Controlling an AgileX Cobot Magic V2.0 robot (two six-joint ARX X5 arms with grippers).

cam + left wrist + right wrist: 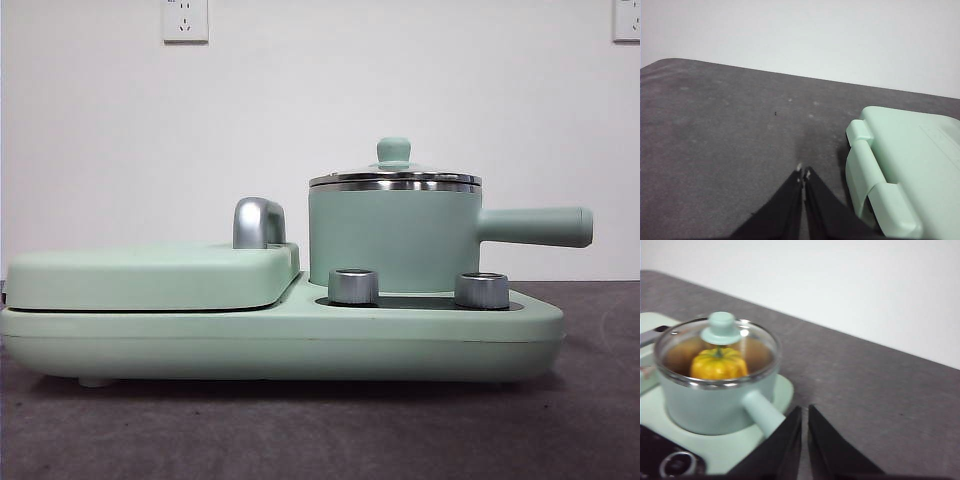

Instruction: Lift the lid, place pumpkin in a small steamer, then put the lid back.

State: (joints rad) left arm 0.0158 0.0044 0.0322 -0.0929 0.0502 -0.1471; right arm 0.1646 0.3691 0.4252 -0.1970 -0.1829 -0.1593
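Your mint-green cylindrical steamer pot (392,238) sits covered on the pale green cooker base (280,340).
The clear glass lid (716,347) with its mint knob rests on the pot's steel rim; the glossy yellow-orange ribbed pumpkin (718,365) lies inside. Your right pincer (804,416) hangs clenched and empty just beside the pot's long handle (763,412). Your left pincer (803,174) is clenched, empty, above the grey bench (730,140).

We take this for a bare test room: a plain white wall (300,110) with two sockets (185,19), and a grey tabletop (320,430) carrying one mint-green cooker (280,335).
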